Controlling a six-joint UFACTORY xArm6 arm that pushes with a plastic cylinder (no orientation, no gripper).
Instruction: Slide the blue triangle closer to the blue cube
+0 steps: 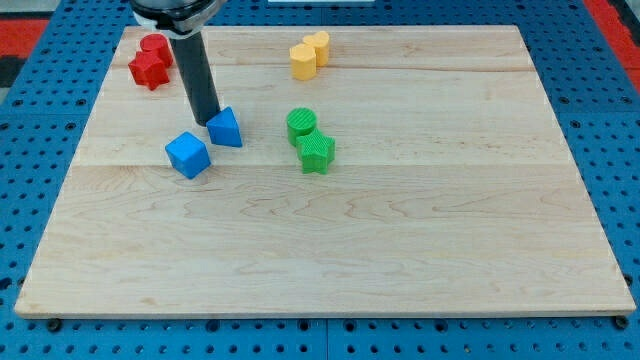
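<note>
The blue triangle (226, 128) lies on the wooden board (400, 230) in the upper left part. The blue cube (188, 155) sits just to its lower left, a small gap between them. My tip (206, 122) stands right at the blue triangle's upper left edge, touching or nearly touching it, and to the upper right of the blue cube.
A red cylinder (155, 47) and a red star (148, 70) sit at the top left corner. A yellow heart (318, 44) and a yellow hexagon (303, 62) sit at the top middle. A green cylinder (301, 125) and a green star (316, 152) sit right of the blue triangle.
</note>
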